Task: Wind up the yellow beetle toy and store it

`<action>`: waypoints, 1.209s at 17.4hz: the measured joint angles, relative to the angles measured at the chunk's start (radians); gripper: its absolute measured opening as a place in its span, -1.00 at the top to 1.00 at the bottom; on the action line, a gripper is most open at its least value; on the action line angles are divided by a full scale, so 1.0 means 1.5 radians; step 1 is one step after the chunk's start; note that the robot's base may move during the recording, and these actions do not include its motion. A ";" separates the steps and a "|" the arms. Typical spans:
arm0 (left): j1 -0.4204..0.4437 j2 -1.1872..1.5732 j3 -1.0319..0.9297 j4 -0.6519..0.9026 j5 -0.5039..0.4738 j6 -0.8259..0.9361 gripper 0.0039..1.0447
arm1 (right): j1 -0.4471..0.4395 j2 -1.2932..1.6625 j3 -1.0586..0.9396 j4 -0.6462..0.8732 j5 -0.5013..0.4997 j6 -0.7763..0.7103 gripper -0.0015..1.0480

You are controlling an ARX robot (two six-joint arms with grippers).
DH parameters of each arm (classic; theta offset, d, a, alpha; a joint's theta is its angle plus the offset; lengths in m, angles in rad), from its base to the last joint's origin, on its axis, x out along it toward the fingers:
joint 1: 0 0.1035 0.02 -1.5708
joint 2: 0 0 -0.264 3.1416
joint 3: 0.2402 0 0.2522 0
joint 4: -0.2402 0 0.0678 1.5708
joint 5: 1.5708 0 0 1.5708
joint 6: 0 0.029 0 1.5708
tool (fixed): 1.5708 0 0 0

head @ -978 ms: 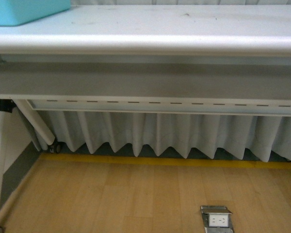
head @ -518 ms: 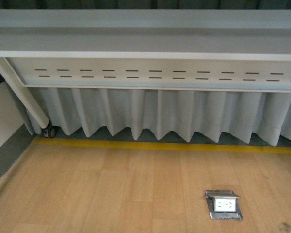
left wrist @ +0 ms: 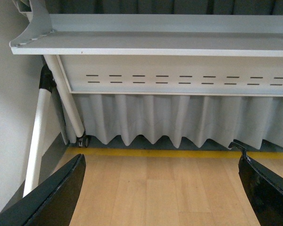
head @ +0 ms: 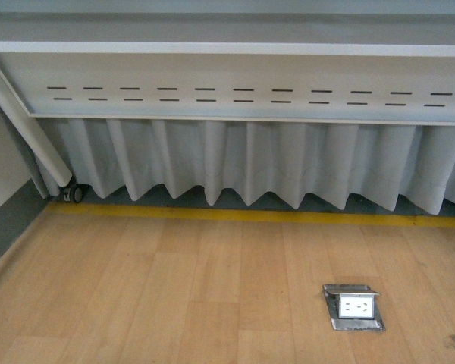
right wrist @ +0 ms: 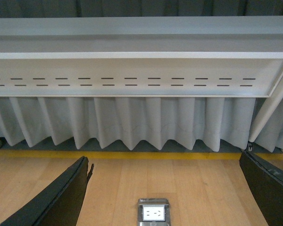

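The yellow beetle toy is out of view in every frame. In the left wrist view my left gripper (left wrist: 161, 157) stands open, its two black fingers (left wrist: 56, 193) wide apart over bare wooden floor, with nothing between them. My right gripper (right wrist: 164, 157) is open too. Its dark fingers (right wrist: 61, 197) frame the floor and a floor outlet (right wrist: 153, 213), holding nothing. Neither arm shows in the front view. All views look at the underside of the white table (head: 227, 47), and its top surface is hidden.
A pleated white curtain (head: 250, 163) hangs behind the table above a yellow floor line (head: 250, 216). A slanted table leg (head: 26, 125) with a caster (head: 72, 193) stands at the left. A metal floor outlet (head: 354, 307) sits in the wooden floor (head: 174, 288).
In the front view the table has slid upward. The tabletop and the teal box at its left corner have left the picture, and more floor shows.
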 joint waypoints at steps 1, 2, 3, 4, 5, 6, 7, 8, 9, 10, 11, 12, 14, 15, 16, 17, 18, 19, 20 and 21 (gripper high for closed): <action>0.000 0.000 0.000 0.000 0.000 0.000 -0.88 | 0.000 0.000 0.000 0.000 0.000 0.000 -0.87; 0.000 0.000 0.000 0.000 0.000 0.000 -0.88 | 0.000 0.000 0.000 0.000 0.000 0.000 -0.87; 0.000 0.000 0.000 0.000 0.000 0.000 -0.88 | 0.000 0.000 0.000 0.000 0.000 0.000 -0.87; 0.000 0.000 0.000 0.000 0.000 0.000 -0.88 | 0.000 0.000 0.000 0.000 0.000 0.000 -0.87; 0.000 0.000 0.000 0.000 0.000 0.000 -0.88 | 0.000 0.000 0.000 0.000 0.000 0.000 -0.87; 0.000 0.000 0.000 0.000 0.000 0.000 -0.88 | 0.000 0.000 0.000 0.000 0.000 0.000 -0.87; 0.000 0.000 0.000 0.000 0.000 0.000 -0.88 | 0.000 0.000 0.000 0.000 0.000 0.000 -0.87; 0.000 0.000 0.000 0.000 0.000 0.000 -0.88 | 0.000 0.000 0.000 0.000 0.000 0.000 -0.87; 0.000 0.000 0.000 0.000 0.000 0.000 -0.88 | 0.000 0.000 0.000 0.000 0.000 0.000 -0.87; 0.000 0.000 0.000 0.000 0.000 0.000 -0.88 | 0.000 0.000 0.000 0.000 0.000 0.000 -0.87; 0.000 0.000 0.000 0.000 0.000 0.000 -0.88 | 0.000 0.000 0.000 0.000 0.000 0.000 -0.87; 0.000 0.000 0.000 0.000 0.000 0.000 -0.88 | 0.000 0.000 0.000 0.000 0.000 0.000 -0.87; 0.000 0.000 0.000 0.000 0.000 0.000 -0.88 | 0.000 0.000 0.000 0.000 0.000 0.000 -0.87; 0.000 0.000 0.000 0.000 0.000 0.000 -0.88 | 0.000 0.000 0.000 0.000 0.000 0.000 -0.87; 0.000 0.000 0.000 0.000 0.000 0.000 -0.88 | 0.000 0.000 0.000 0.000 0.000 0.000 -0.87; 0.000 0.000 0.000 0.000 0.000 0.000 -0.88 | 0.000 0.000 0.000 0.000 0.000 0.000 -0.87; 0.000 0.000 0.000 0.000 0.000 0.000 -0.88 | 0.000 0.000 0.000 0.000 0.000 0.000 -0.87; 0.000 0.000 0.000 0.000 0.000 0.000 -0.88 | 0.000 0.000 0.000 0.000 0.000 0.000 -0.87; 0.000 0.000 0.000 0.000 0.000 0.000 -0.88 | 0.000 0.000 0.000 0.000 0.000 0.000 -0.87; 0.000 0.000 0.000 0.000 0.000 0.000 -0.88 | 0.000 0.000 0.000 0.000 0.000 0.000 -0.87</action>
